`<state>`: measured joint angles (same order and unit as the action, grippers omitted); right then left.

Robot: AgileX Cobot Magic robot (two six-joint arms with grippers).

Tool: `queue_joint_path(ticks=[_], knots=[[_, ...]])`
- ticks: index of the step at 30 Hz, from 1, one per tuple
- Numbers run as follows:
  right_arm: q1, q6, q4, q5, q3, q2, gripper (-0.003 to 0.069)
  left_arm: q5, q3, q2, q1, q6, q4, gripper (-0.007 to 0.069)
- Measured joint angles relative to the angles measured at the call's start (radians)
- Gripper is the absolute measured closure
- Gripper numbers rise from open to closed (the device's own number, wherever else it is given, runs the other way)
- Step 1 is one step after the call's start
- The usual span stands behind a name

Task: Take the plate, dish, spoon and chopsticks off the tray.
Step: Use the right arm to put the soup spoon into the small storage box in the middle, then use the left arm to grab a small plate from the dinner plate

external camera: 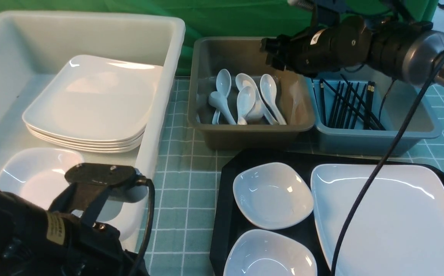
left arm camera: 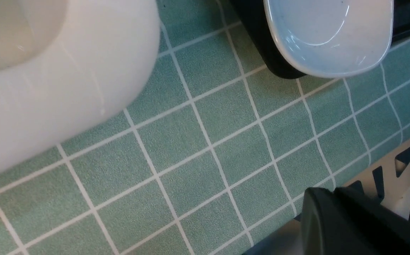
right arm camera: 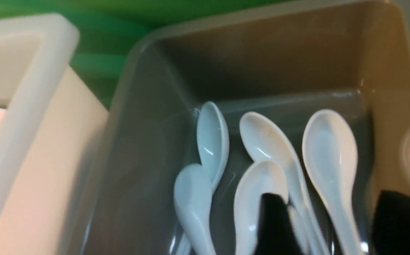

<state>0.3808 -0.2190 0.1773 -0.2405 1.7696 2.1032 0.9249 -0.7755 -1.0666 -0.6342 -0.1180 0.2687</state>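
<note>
the right hand (right arm camera: 335, 230) hangs over the grey-brown tub (external camera: 206, 96), its two black fingers (right arm camera: 275, 226) well apart with nothing clamped between them. under it six white soup spoons (external camera: 244, 99) lie on the tub floor, bowls toward the far wall, handles crossing near the front wall. the rightmost spoon runs below the gap between the fingers. just right of that tub stands a blue tub (external camera: 398, 134), which holds a loose bundle of black chopsticks (external camera: 344, 103). in front of both tubs sits the black tray (external camera: 225, 199). the large white plate (external camera: 398, 214) fills the tray's right part. two small white dishes (external camera: 272, 195) sit one behind the other on its left part, just beside the plate. the left hand (left arm camera: 332, 216) is low at the near left, fingers together and holding nothing. it is above the green tiled counter (external camera: 183, 191), between the tray and a big white tub (external camera: 160, 115). that tub holds a stack of white plates (external camera: 91, 99) and, nearer, a white dish (external camera: 34, 172).
</note>
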Motion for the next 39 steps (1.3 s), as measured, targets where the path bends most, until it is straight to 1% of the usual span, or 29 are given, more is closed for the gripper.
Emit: queue_joint_path(ticks=[2,4,5,6,7,8,10,11,13,15,17,19,20,22,25,27,29,31,33,35,39], knots=[[-0.002,0.036,0.000,-0.066,0.001,-0.027,0.0153,0.006,0.000,0.000,-0.002,0.004,0.000,0.0615],[-0.008,0.094,-0.008,-0.151,0.001,-0.080,0.0160,0.021,0.000,0.000,-0.012,0.010,-0.008,0.0615],[-0.010,0.101,-0.011,-0.160,0.001,-0.094,0.0166,0.024,0.000,0.000,-0.014,0.010,-0.010,0.0615],[-0.019,0.149,-0.042,-0.269,0.001,-0.165,0.0223,0.030,0.000,-0.010,-0.032,0.010,-0.016,0.0618],[-0.026,0.174,-0.083,-0.338,0.002,-0.226,0.0299,0.028,0.000,-0.022,-0.044,0.010,-0.020,0.0620],[-0.030,0.187,-0.140,-0.424,0.004,-0.288,0.0393,0.019,0.000,-0.051,-0.063,0.010,-0.025,0.0622],[-0.036,0.198,-0.218,-0.548,0.007,-0.371,0.0529,0.006,-0.009,-0.111,-0.095,0.009,-0.030,0.0624],[-0.038,0.203,-0.255,-0.597,0.007,-0.403,0.0569,0.003,-0.018,-0.140,-0.108,0.007,-0.031,0.0624],[-0.039,0.207,-0.314,-0.699,-0.005,-0.465,0.0615,-0.003,-0.047,-0.208,-0.137,0.005,-0.031,0.0624],[-0.039,0.209,-0.356,-0.781,-0.049,-0.540,0.0630,-0.006,-0.086,-0.269,-0.159,0.004,-0.037,0.0624],[-0.039,0.209,-0.371,-0.832,-0.106,-0.611,0.0634,-0.006,-0.136,-0.326,-0.177,0.003,-0.049,0.0624],[-0.039,0.209,-0.376,-0.847,-0.159,-0.661,0.0634,-0.006,-0.171,-0.353,-0.186,0.003,-0.059,0.0624],[-0.039,0.209,-0.377,-0.850,-0.208,-0.703,0.0635,-0.006,-0.200,-0.385,-0.190,0.003,-0.066,0.0623],[-0.039,0.184,-0.378,-0.827,-0.380,-0.843,0.0638,-0.005,-0.291,-0.454,-0.195,0.003,-0.093,0.0613],[-0.039,0.123,-0.375,-0.747,-0.608,-1.014,0.0641,-0.005,-0.391,-0.524,-0.195,0.000,-0.156,0.0582],[-0.039,0.100,-0.363,-0.711,-0.717,-1.124,0.0641,-0.012,-0.448,-0.567,-0.195,0.001,-0.205,0.0545],[-0.039,0.094,-0.340,-0.689,-0.845,-1.239,0.0641,-0.030,-0.506,-0.616,-0.195,0.003,-0.257,0.0482],[-0.039,0.086,-0.325,-0.691,-0.921,-1.320,0.0641,-0.040,-0.540,-0.664,-0.195,0.003,-0.285,0.0419],[-0.039,0.084,-0.321,-0.698,-0.960,-1.363,0.0641,-0.051,-0.561,-0.701,-0.195,0.003,-0.304,0.0359],[-0.039,0.079,-0.315,-0.706,-0.995,-1.418,0.0641,-0.083,-0.573,-0.744,-0.195,0.003,-0.336,0.0281],[-0.039,0.079,-0.314,-0.722,-1.017,-1.466,0.0641,-0.129,-0.576,-0.806,-0.195,0.003,-0.375,0.0177]])
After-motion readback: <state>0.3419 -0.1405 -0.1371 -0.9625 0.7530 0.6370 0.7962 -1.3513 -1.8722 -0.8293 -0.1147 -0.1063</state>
